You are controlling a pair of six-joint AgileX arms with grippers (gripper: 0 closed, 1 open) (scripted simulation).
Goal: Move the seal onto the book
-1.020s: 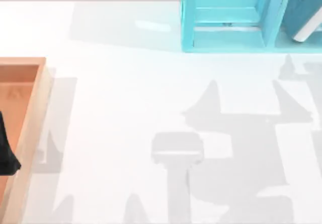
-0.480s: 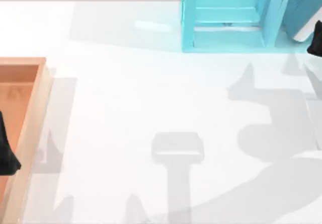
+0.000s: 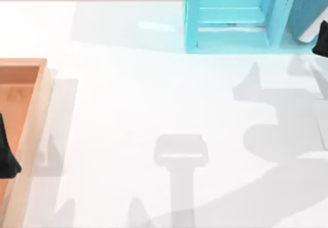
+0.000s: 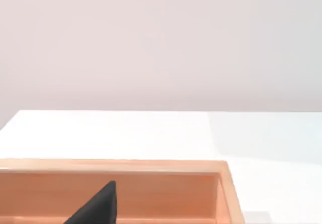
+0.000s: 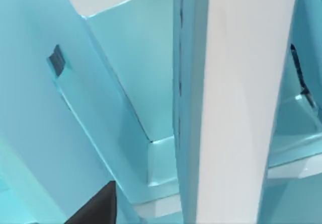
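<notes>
Turquoise shelf (image 3: 230,18), book (image 3: 310,7) (leaning), wooden tray (image 3: 31,120)

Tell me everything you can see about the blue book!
The book is darker teal than the turquoise shelf it sits in, at the table's far right corner. It leans tilted, with white page edges showing at its lower end. In the right wrist view those pages form a broad white band very close. The right gripper is beside it.

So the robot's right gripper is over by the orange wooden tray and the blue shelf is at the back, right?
Not quite. The right gripper is at the table's right edge, by the turquoise shelf unit and the teal book leaning in it, as the top view shows. The left gripper is over the wooden tray.
</notes>
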